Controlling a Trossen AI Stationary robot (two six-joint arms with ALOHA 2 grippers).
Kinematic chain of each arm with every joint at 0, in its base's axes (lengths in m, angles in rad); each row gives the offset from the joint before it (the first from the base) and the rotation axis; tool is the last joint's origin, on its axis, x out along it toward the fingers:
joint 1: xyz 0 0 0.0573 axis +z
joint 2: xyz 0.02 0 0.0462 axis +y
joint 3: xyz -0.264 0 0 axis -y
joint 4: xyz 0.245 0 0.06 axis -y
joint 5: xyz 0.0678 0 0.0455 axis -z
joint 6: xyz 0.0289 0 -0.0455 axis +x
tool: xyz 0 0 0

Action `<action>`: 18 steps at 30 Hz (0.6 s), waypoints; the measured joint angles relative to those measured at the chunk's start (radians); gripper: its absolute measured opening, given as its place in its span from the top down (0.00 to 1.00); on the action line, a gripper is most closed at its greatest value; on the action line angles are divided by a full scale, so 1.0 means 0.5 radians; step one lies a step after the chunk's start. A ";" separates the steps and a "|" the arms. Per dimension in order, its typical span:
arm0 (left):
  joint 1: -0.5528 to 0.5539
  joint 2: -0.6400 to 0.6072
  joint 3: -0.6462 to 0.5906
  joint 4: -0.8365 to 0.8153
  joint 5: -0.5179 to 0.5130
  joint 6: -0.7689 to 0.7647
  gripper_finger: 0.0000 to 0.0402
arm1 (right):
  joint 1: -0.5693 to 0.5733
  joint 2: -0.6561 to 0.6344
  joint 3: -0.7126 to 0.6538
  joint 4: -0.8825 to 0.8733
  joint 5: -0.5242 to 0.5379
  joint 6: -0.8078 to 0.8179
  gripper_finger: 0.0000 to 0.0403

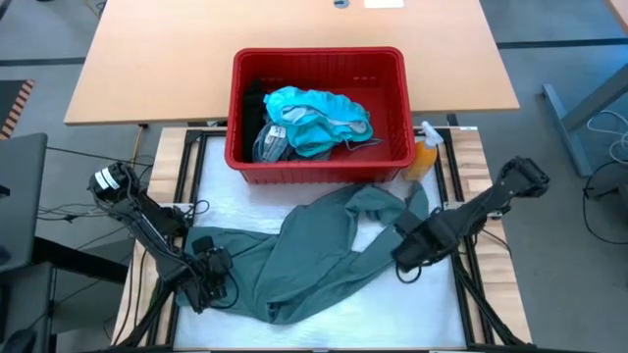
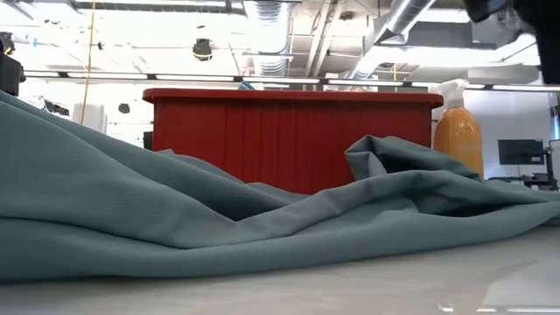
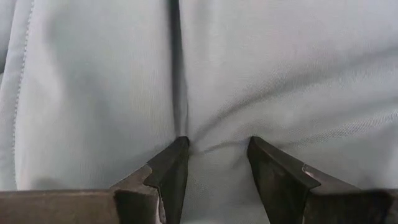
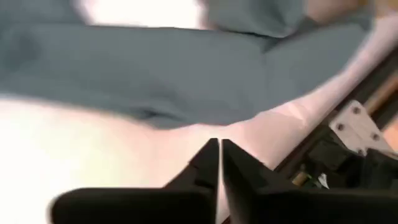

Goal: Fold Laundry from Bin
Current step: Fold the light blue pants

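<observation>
A dull grey-green garment (image 1: 324, 250) lies crumpled across the white table top, in front of the red bin (image 1: 314, 169). The bin holds teal laundry (image 1: 314, 118) and a black piece (image 1: 253, 103). My left gripper (image 1: 211, 267) points down at the garment's left end and is shut on it. My right gripper (image 1: 407, 257) hangs above the table by the garment's right side, its fingers (image 4: 219, 144) shut with nothing between them. In the low view the garment (image 2: 175, 210) fills the foreground, with the bin (image 2: 289, 140) behind it. My left gripper comes from above, pointing down, at the garment's left end. A bunch of cloth (image 3: 214, 171) sits between its two fingers, and creases (image 3: 186, 134) run out from the fingertips. One layer or several, I cannot tell. In the low view the cloth climbs toward the table's left side (image 2: 26, 131).
An orange spray bottle (image 1: 424, 152) stands at the bin's right corner, also showing in the low view (image 2: 458, 136). Bare white table top (image 1: 392, 304) lies at the near right. Metal frame rails (image 4: 348, 134) run along the table's sides.
</observation>
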 joint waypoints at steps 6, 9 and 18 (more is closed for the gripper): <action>0.021 0.000 0.000 0.000 0.010 0.037 0.60 | -0.235 -0.024 -0.300 0.154 0.024 -0.139 0.63; 0.016 0.000 0.000 0.005 0.008 0.035 0.60 | -0.489 -0.106 -0.530 0.370 0.021 -0.322 0.53; -0.033 0.001 -0.002 0.009 -0.024 -0.064 0.60 | -0.915 -0.126 -0.946 1.022 -0.228 -0.710 0.44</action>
